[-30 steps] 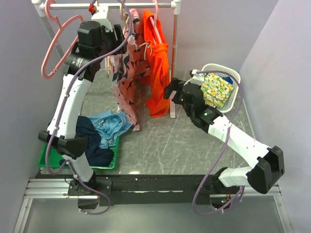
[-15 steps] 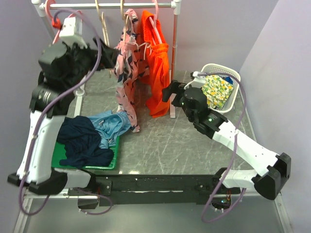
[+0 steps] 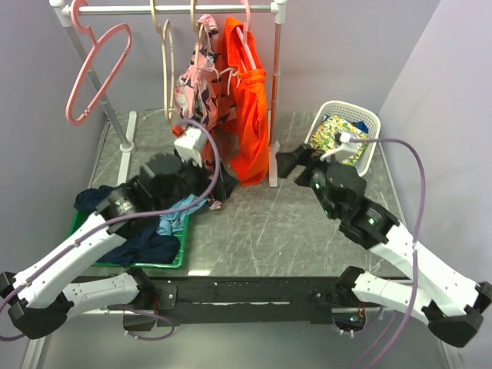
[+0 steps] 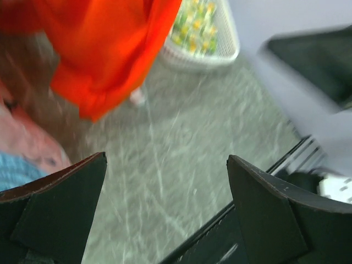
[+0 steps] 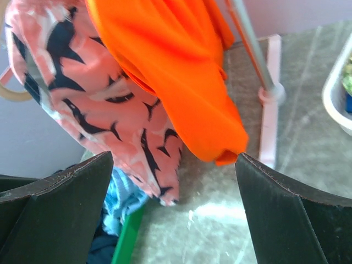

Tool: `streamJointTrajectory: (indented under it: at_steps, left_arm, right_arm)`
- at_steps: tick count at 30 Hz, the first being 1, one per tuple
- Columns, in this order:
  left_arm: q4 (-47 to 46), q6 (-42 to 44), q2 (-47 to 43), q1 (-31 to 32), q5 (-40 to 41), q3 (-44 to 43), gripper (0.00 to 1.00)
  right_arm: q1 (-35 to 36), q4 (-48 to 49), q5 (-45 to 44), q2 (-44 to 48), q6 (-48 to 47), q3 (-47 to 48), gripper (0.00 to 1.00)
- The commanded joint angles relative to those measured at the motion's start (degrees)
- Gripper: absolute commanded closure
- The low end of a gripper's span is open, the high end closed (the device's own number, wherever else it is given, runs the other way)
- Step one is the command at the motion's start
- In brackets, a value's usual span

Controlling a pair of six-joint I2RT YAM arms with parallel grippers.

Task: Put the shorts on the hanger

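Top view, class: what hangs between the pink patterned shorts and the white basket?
The orange shorts and rack post stand between the patterned shorts and basket, in the top view.

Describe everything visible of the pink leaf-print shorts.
The shorts are soft pink fabric printed with navy and white leaf shapes. They hang bunched and draped from a tan hanger on the rail, their lower end down near the table. The orange shorts overlap one side. No jaws hold them.

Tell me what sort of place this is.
Probably a robot lab cell staged as a laundry corner: a clothes rail holding pink shorts, a green tray of clothes, a white basket.
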State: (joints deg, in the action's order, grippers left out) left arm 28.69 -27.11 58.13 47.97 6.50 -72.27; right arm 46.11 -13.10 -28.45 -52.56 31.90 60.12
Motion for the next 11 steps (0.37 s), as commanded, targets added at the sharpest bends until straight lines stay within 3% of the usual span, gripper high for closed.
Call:
streamJointTrajectory:
  at_steps: [1, 5, 11]
  left_arm:
    - [-8.8, -4.6, -5.1, 1.4, 3.4, 8.8, 0.04]
    - [-11.5, -5.8, -8.3, 1.6, 6.0, 17.0, 0.04]
    - [-12.4, -4.9, -8.6, 1.5, 8.2, 20.0, 0.03]
  right_arm:
    - [0.3, -4.0, -2.0, 5.7, 2.4, -5.6, 0.0]
    - [0.3, -4.7, -2.4, 12.0, 4.4, -12.8, 0.0]
    - [0.3, -7.1, -4.0, 14.0, 5.0, -14.9, 0.0]
